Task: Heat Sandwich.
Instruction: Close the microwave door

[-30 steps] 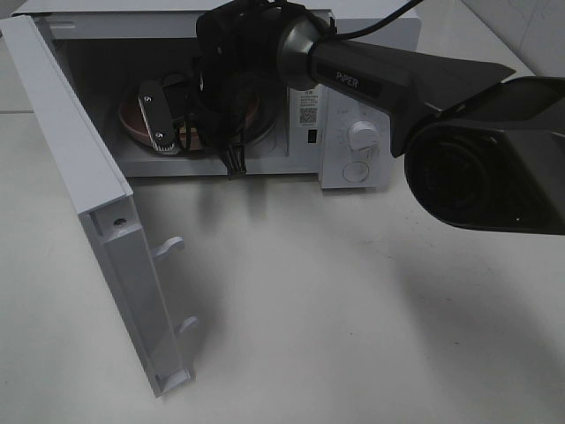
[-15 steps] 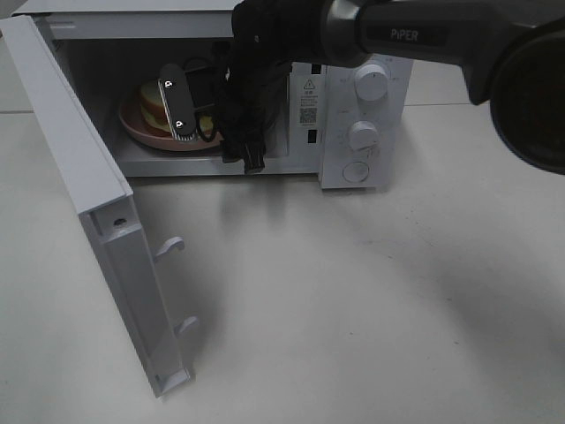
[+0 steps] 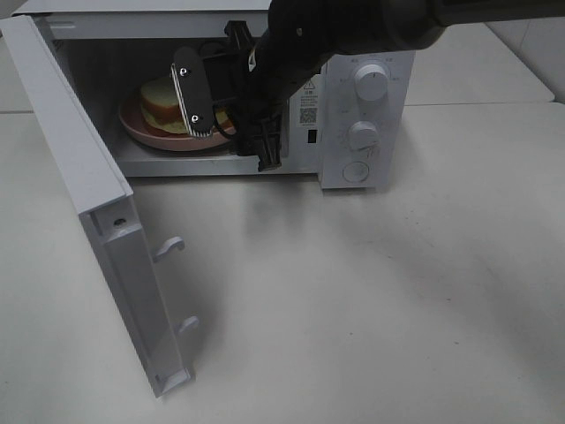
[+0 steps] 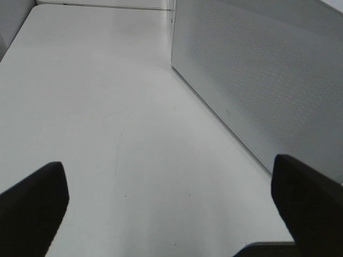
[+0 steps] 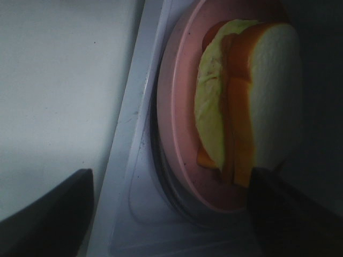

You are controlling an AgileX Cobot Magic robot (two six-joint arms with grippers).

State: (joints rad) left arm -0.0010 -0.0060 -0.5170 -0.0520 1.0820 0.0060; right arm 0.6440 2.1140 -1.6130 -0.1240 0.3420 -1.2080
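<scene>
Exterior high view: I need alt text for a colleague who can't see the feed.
A sandwich on a pink plate sits inside a white microwave whose door stands wide open at the left. The dark right arm reaches in from the top of the view, its open right hand at the oven mouth, just in front of the sandwich.

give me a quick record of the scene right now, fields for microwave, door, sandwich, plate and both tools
microwave: white countertop microwave oven, standing on the white table
door: white microwave door, swung wide open
plate: round pink plate, inside the microwave cavity
sandwich: white sliced-bread sandwich with yellow-green filling, lying on the plate
right tool: open at the cavity mouth, holding nothing
left tool: open above the table, beside the microwave's perforated side wall, holding nothing
</scene>
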